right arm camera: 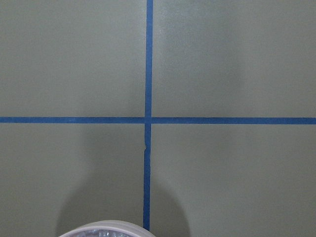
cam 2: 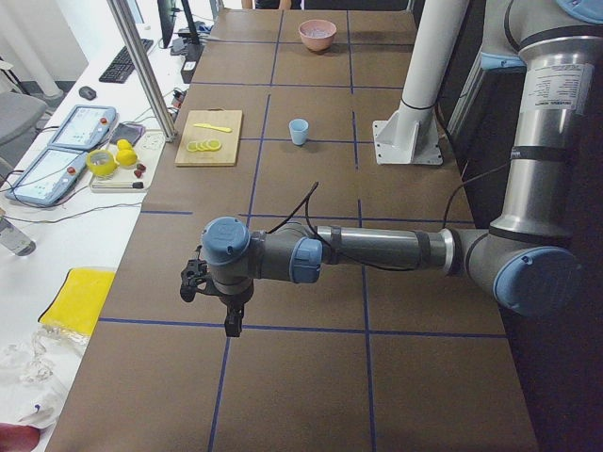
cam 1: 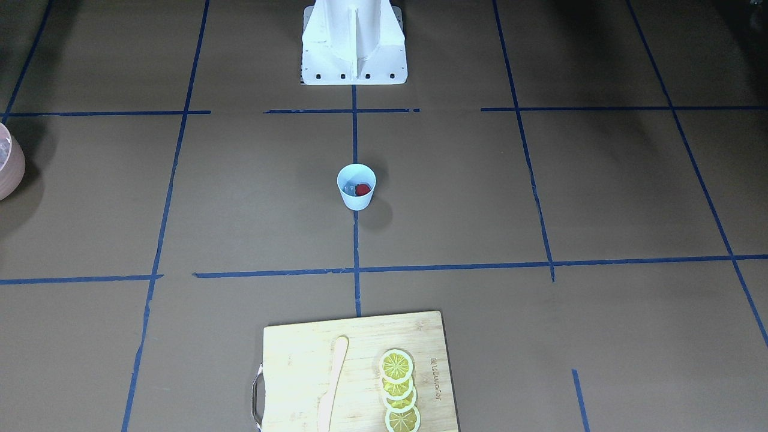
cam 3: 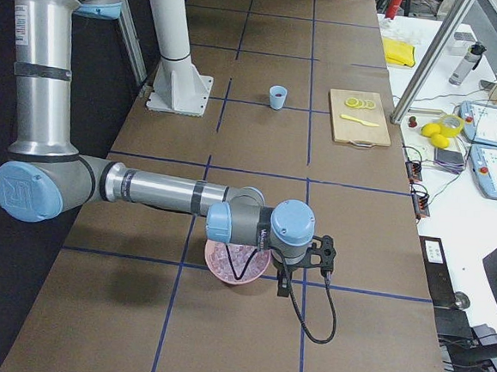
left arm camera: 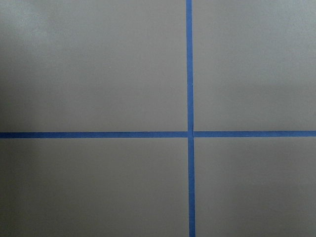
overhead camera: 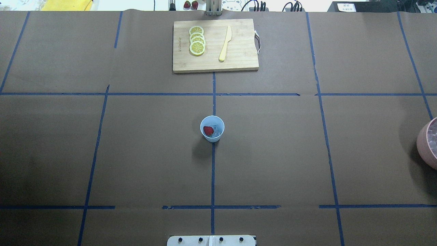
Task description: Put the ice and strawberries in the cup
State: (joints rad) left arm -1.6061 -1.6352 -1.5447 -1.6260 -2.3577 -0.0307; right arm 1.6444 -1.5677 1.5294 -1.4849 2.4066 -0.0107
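Observation:
The pale blue cup (cam 1: 358,201) stands upright at the middle of the table, on the centre tape line; it also shows in the overhead view (overhead camera: 213,120). Inside it lies the red strawberry (overhead camera: 208,130) (cam 1: 362,189) beside clear ice cubes (overhead camera: 216,132). My left gripper (cam 2: 231,325) hangs over bare table far to the robot's left of the cup, and I cannot tell if it is open. My right gripper (cam 3: 282,285) hangs beside the pinkish container, far to the robot's right; its state is also unclear.
A pinkish container (overhead camera: 427,147) holding more ice sits at the table's right end, also in the right side view (cam 3: 235,263). A wooden cutting board (overhead camera: 239,63) with lemon slices (overhead camera: 197,40) and a pale knife (overhead camera: 225,43) lies at the far edge.

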